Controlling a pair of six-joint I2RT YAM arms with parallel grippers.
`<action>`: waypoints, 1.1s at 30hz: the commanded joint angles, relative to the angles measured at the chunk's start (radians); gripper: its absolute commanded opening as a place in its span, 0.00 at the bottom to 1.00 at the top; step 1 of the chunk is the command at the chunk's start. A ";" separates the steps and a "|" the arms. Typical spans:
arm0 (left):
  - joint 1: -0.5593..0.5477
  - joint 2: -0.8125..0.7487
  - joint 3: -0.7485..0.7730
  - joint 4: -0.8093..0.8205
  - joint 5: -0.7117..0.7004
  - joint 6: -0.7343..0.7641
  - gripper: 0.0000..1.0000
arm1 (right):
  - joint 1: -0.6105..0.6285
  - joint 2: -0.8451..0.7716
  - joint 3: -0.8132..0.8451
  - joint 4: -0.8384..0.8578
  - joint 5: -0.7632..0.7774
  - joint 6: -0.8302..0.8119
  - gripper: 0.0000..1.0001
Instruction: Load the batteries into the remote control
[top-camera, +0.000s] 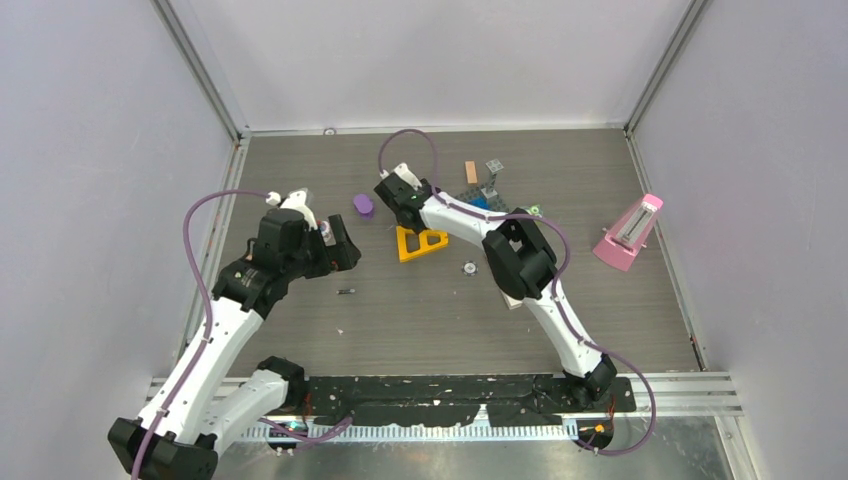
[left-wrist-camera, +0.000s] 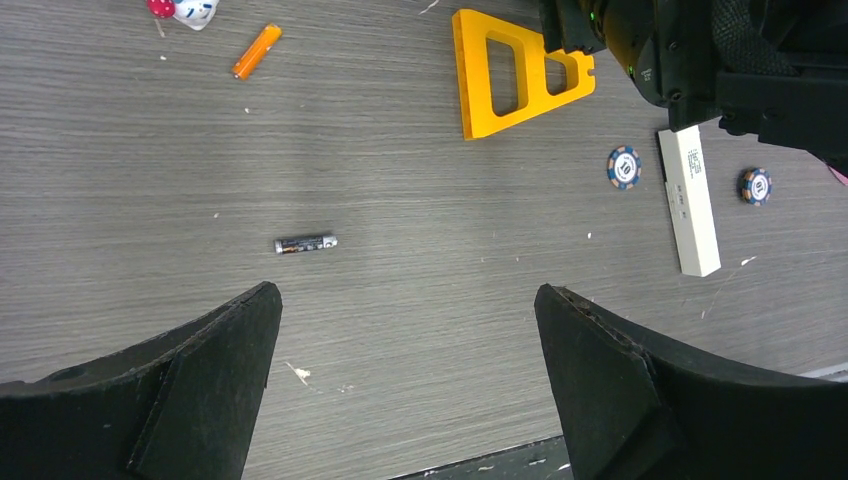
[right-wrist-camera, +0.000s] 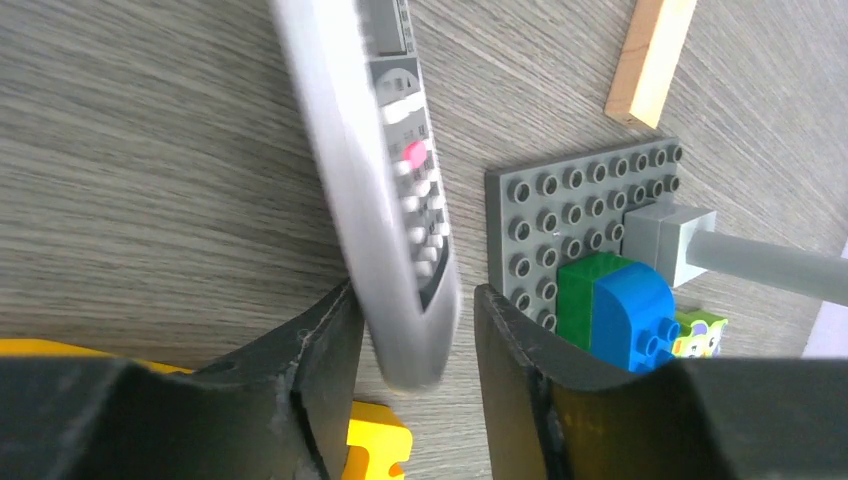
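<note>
A single battery (left-wrist-camera: 306, 244), slim and dark, lies flat on the grey table; the top view shows it as a small speck (top-camera: 346, 291). My left gripper (left-wrist-camera: 405, 290) hovers wide open above it, holding nothing, and appears in the top view at the left (top-camera: 340, 250). The remote control (right-wrist-camera: 395, 170), pale grey with white buttons and one pink button, stands on its edge between the fingers of my right gripper (right-wrist-camera: 410, 295). Its lower end is blurred. It rests against the left finger (right-wrist-camera: 320, 340), and a gap shows at the right finger. My right gripper (top-camera: 395, 190) sits far across the table.
An orange triangle frame (top-camera: 420, 243) lies beside the right gripper. A grey studded plate (right-wrist-camera: 540, 220) with green and blue bricks and a wooden block (right-wrist-camera: 650, 60) lie right of the remote. A white bar (left-wrist-camera: 690, 200), two poker chips (left-wrist-camera: 623, 167), an orange stick (left-wrist-camera: 256, 51) and a pink metronome (top-camera: 630, 232) are around.
</note>
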 joint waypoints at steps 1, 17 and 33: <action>0.004 -0.004 0.002 0.015 -0.004 -0.025 1.00 | -0.010 -0.022 0.050 -0.022 -0.062 0.040 0.53; 0.004 -0.054 -0.048 0.031 0.065 -0.051 1.00 | -0.062 -0.327 -0.188 -0.021 -0.378 0.196 0.71; 0.004 -0.132 -0.059 0.040 0.092 -0.007 1.00 | -0.160 -0.922 -0.897 0.002 -0.403 0.296 0.70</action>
